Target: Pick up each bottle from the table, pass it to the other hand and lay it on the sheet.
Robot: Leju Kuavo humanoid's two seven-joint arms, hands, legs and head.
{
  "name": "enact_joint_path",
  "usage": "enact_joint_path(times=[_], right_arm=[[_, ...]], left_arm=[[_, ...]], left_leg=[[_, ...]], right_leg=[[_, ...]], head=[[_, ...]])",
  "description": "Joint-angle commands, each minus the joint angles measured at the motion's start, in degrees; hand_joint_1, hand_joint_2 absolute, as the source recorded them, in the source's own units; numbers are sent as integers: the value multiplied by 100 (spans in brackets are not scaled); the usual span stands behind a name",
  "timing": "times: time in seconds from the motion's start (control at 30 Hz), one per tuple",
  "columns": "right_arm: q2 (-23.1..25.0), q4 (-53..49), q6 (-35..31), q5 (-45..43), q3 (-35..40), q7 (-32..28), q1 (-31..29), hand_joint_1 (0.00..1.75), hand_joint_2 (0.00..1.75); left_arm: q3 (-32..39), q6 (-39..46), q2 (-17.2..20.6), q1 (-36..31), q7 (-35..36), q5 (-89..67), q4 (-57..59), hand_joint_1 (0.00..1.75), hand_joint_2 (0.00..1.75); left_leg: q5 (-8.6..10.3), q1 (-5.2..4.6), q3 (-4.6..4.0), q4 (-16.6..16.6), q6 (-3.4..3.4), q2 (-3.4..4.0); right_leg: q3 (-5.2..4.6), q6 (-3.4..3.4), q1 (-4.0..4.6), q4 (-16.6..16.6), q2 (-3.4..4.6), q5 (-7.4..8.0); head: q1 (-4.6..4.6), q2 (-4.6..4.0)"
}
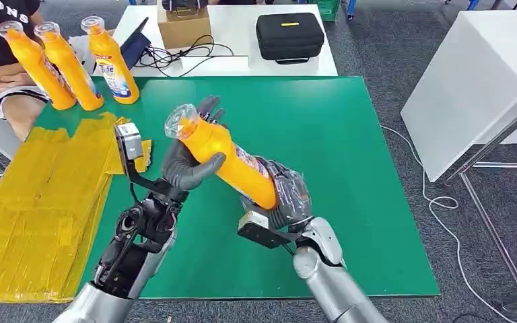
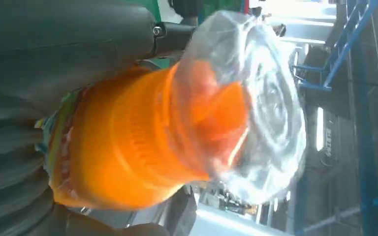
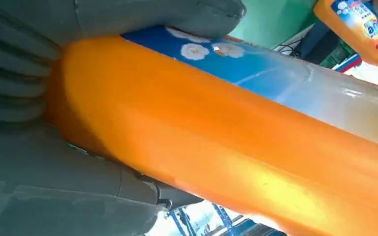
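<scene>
Three bottles (image 1: 74, 64) behind sheet (image 1: 40, 208), on table's (image 1: 350, 168) far-left corner.

Bright, even overhead light, soft shadows; head view sharp. Wrist views blurry close up, w/ blown-out bkgd glare.

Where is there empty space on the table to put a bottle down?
The green table is bare right of the held bottle. The yellow sheet at the left is bare too. The far left corner is crowded with three bottles.
</scene>
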Motion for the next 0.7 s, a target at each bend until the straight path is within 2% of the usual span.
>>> enact_joint_path(times=[0.03, 0.17, 0.23, 0.33, 0.47, 0.53, 0.6, 0.63, 0.67, 0.7], right_arm=[[-193, 182, -27, 3, 296, -6, -140, 175, 175], [-112, 87, -156, -162, 301, -341, -97, 175, 175], [-120, -61, -22, -264, 322, -430, -64, 175, 175], [-120, -61, -22, -264, 322, -430, -64, 175, 175], [-132, -59, 142, -470, 317, -580, -76, 175, 175], [-138, -35, 109, -482, 300, -582, -91, 175, 175], [-140, -36, 97, -485, 291, -571, -86, 175, 175], [-143, -55, 111, -485, 290, -559, -70, 175, 175], [-164, -25, 144, -423, 321, -491, -69, 175, 175], [-173, -7, 156, -416, 323, -476, -63, 175, 175]], left_arm=[[-247, 36, 63, -409, 27, -118, 637, 0, 175], [-326, 85, 52, -582, -4, -456, 914, 0, 175], [-297, 112, 30, -642, 18, -486, 981, 0, 175], [-297, 112, 30, -642, 18, -486, 981, 0, 175], [-257, 65, 22, -613, 28, -496, 1005, 0, 175], [-267, 21, 14, -616, 18, -521, 1026, 0, 175], [-267, 2, 5, -637, 7, -533, 1042, 0, 175], [-232, 14, -14, -636, -28, -524, 1031, 70, 175], [-157, -2, -45, -579, -93, -433, 1010, 152, 175], [-133, -24, -39, -546, -133, -405, 999, 175, 175]], left_leg=[[-3, 1, 15, -3, -3, -6], [-6, 1, 26, -4, -5, -11], [-9, 4, 26, 0, -6, -12], [-2, 0, 9, -2, -3, -5], [-14, 3, 41, -4, -8, -5], [-3, 0, 14, -3, -4, -5], [-7, 0, 21, -2, -4, -5], [-10, 2, 30, -1, -5, -6], [-7, 1, 20, -2, -4, -5], [-11, 2, 31, -1, -5, -5]], right_leg=[[18, 2, 1, -5, -11, -5], [32, 2, 2, -6, -19, -10], [33, 1, 4, -3, -20, -13], [13, 1, 0, -2, -9, -4], [47, 1, 3, -5, -16, -16], [17, 1, 0, -3, -10, -6], [25, 1, 1, -3, -12, -9], [36, 2, 3, -4, -16, -12], [24, 2, 1, -3, -12, -8], [36, 3, 3, -3, -14, -12]], head=[[0, 0], [0, 0], [0, 0], [2, 0], [0, 0], [0, 0], [0, 0], [0, 0], [0, 0], [0, 0]])
